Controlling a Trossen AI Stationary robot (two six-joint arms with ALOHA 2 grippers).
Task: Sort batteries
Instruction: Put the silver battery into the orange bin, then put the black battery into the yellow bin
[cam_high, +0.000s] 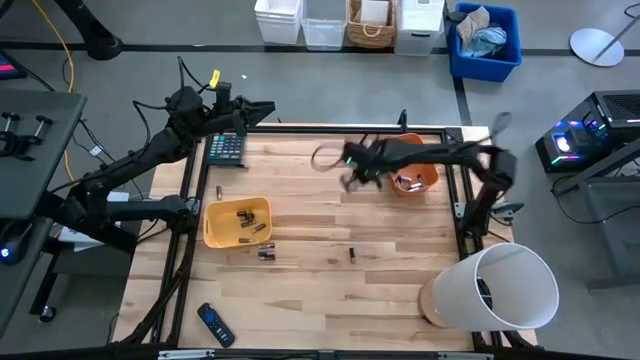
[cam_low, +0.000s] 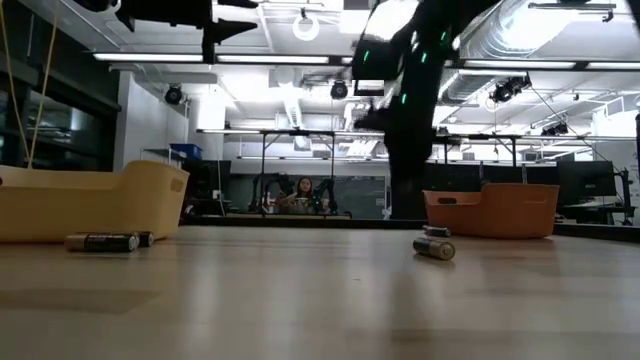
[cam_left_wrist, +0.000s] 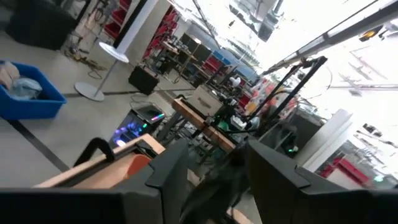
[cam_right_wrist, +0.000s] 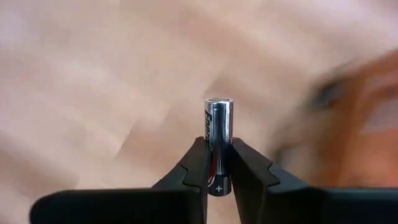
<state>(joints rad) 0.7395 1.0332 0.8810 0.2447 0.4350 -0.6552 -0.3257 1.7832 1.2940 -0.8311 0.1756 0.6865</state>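
My right gripper (cam_high: 350, 168) hangs above the table just left of the orange bin (cam_high: 415, 180) and is shut on one silver-and-black battery (cam_right_wrist: 218, 134). Its arm shows dark in the low view (cam_low: 410, 100). My left gripper (cam_high: 262, 110) waits open above the table's far left corner, over the calculator (cam_high: 226, 148). The yellow tray (cam_high: 237, 222) holds several batteries. Loose batteries lie on their sides on the wood near the tray (cam_high: 266, 251), farther left (cam_high: 219, 191) and mid-table (cam_high: 352, 255). Four of them show in the low view (cam_low: 100, 241) (cam_low: 435, 247). My right gripper pinches the battery between its two fingers (cam_right_wrist: 198, 163), on the half that bears the plus mark (cam_right_wrist: 219, 186). The battery lies along the fingers, and its other end (cam_right_wrist: 218, 102) sticks out past the fingertips. It is lifted clear of the table.
A black remote (cam_high: 215, 325) lies near the table's near left edge. A white bucket (cam_high: 500, 288) stands upright at the near right corner. Bare wood stretches between tray and orange bin. Bins stand on the floor beyond the far edge. A person shows far back (cam_low: 303, 190).
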